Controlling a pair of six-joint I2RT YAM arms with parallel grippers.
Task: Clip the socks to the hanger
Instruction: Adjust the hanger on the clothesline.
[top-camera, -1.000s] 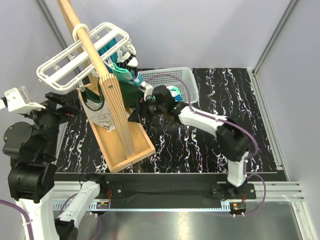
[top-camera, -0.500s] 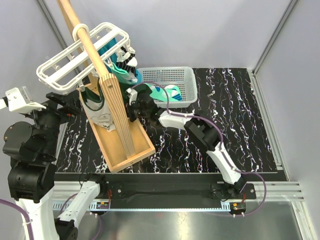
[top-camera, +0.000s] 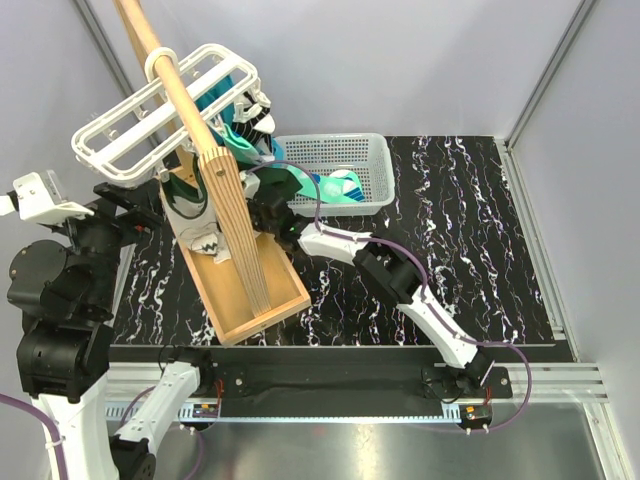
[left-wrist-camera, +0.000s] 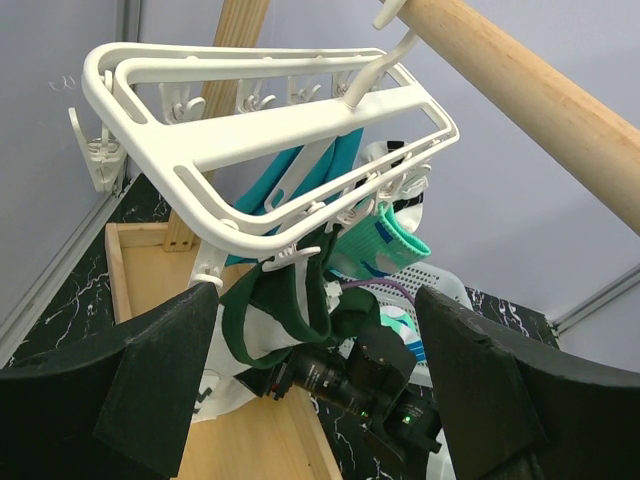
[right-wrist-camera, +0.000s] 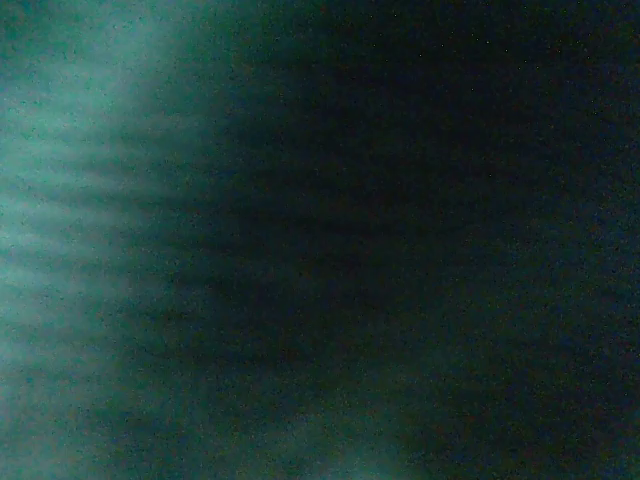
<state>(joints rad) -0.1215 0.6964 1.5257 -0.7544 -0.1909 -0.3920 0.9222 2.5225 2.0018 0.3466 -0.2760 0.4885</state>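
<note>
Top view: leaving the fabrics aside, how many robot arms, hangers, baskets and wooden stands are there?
Robot arms: 2 (left arm, right arm)
White hanger: 1
Mesh basket: 1
Wooden stand: 1
Total: 5

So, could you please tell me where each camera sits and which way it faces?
Top external: high behind the robot, looking down on table, hanger and basket; left arm, right arm show.
Left wrist: looks slightly down at the hanger under the wooden pole; own fingers apart at bottom corners.
Right wrist: filled by blurred green fabric; no fingers visible.
Shared by top and left wrist: hanger, pole, right gripper.
</note>
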